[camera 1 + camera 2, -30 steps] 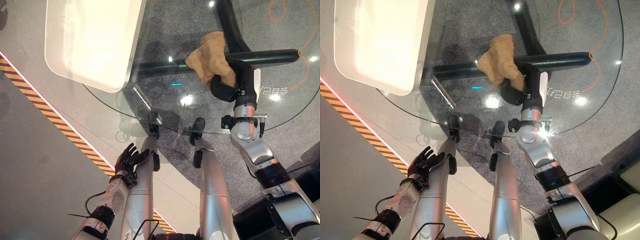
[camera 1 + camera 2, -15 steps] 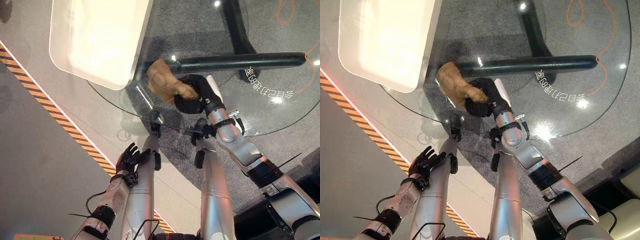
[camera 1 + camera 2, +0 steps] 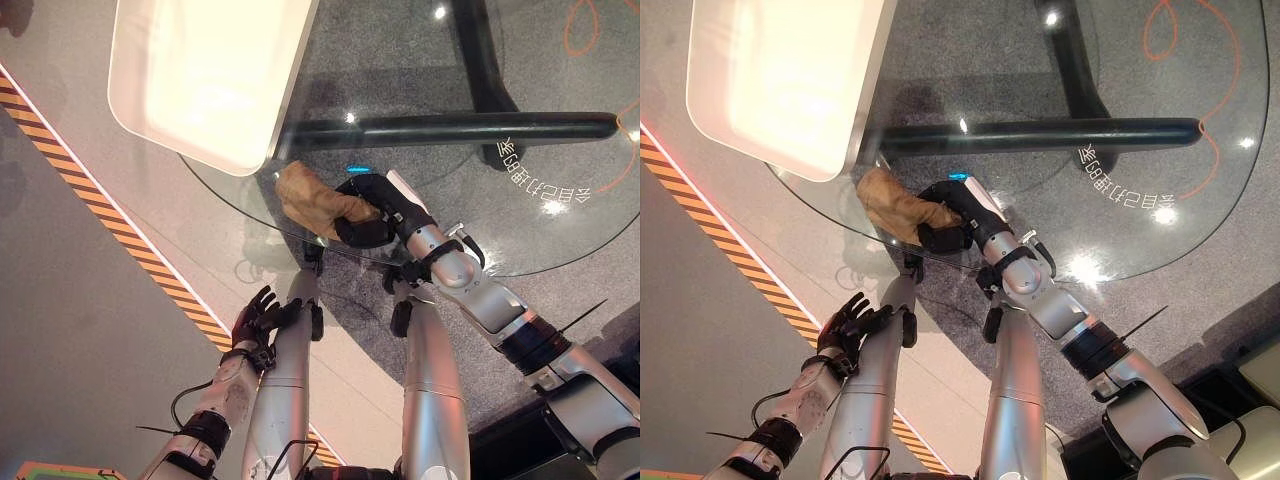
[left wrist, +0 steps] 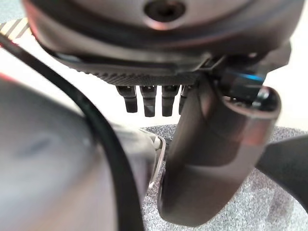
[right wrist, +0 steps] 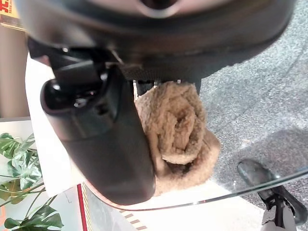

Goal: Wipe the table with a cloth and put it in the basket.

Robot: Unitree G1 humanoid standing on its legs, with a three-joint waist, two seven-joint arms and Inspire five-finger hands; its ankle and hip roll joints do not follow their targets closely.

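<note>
A tan cloth (image 3: 303, 198) is held bunched above the round glass table (image 3: 560, 265), close to its near left rim. My right hand (image 3: 366, 214) grips the cloth's right side, with its fingers curled into the folds. In the right wrist view the cloth (image 5: 183, 130) bulges out past the thumb (image 5: 106, 139), just inside the glass edge. My left hand (image 3: 258, 315) hangs at about the table's level at the lower left, with its fingers (image 4: 147, 98) straight and holding nothing. A white rounded rectangular thing (image 3: 210, 70) overlaps the table's far left; I cannot tell whether it is the basket.
Black base bars (image 3: 450, 128) cross under the glass. An orange line (image 3: 600, 20) loops on the glass at the far right. Yellow-and-black striped tape (image 3: 100, 210) runs across the floor on the left. A green plant (image 5: 24, 192) stands beyond the table.
My right hand has carried the cloth over the glass from the middle right toward the near left rim, by the white thing's corner. The left hand has not moved.
</note>
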